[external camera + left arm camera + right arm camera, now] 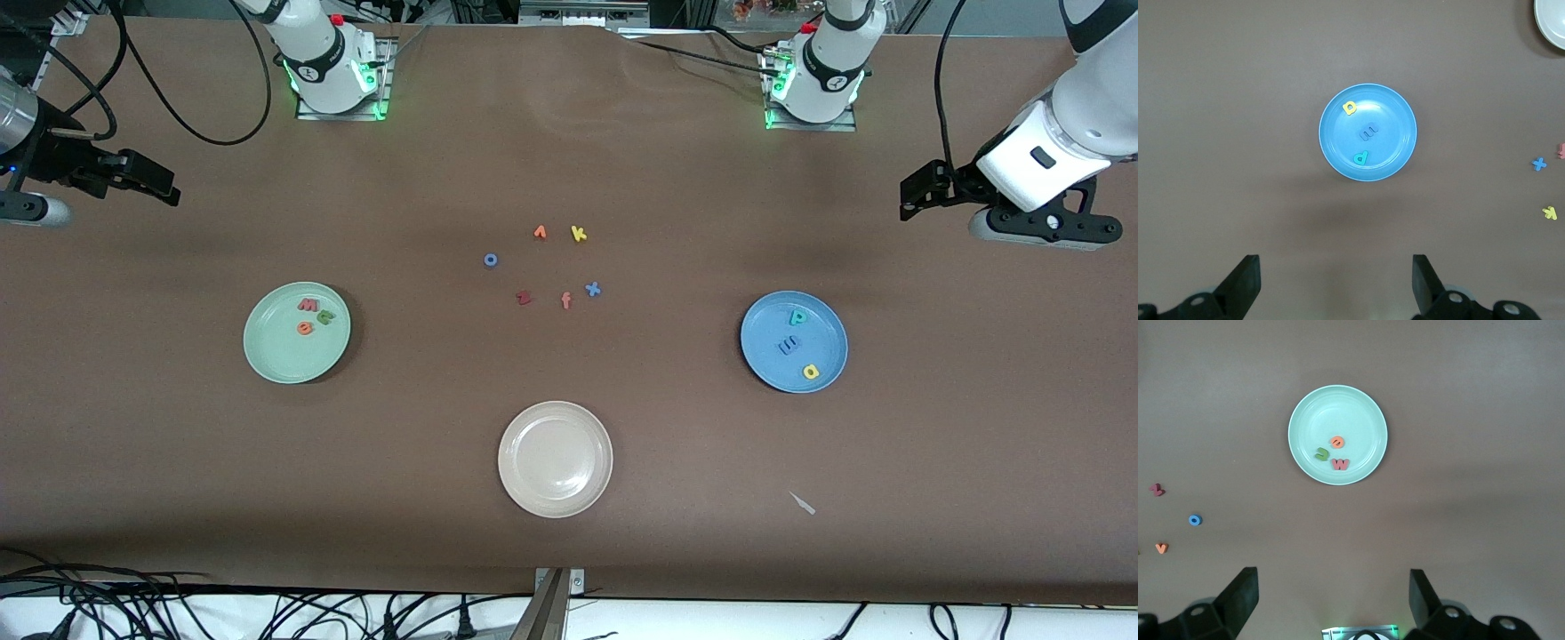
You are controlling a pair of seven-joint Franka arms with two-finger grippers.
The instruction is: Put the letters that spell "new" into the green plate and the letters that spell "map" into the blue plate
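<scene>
- Letters for "new" lie in the green plate point(267, 356), toward the right arm's end of the tabletop point(933, 462): the red-pink w point(308, 305), the green n point(325, 316) and the orange e point(305, 328), bunched together in the part of the plate farther from the front camera, the rest of its floor bare.
- Letters for "map" lie in the blue plate point(827, 333), toward the left arm's end: the teal p point(797, 316), the blue m point(789, 345) and the yellow a point(810, 372), strung in a loose line across it.
- Six spare letters point(551, 265) sit in a loose ring on the tabletop between the two plates, well apart from both rims.
- Nearer the front camera than that ring sits a beige plate point(556, 459), with brown tabletop all round it.
- Left pincer point(920, 191) hangs at the tabletop's edge, fingers spread wide, holding nothing.
- Right pincer point(147, 182) hangs at the other edge, fingers likewise spread and holding nothing.
</scene>
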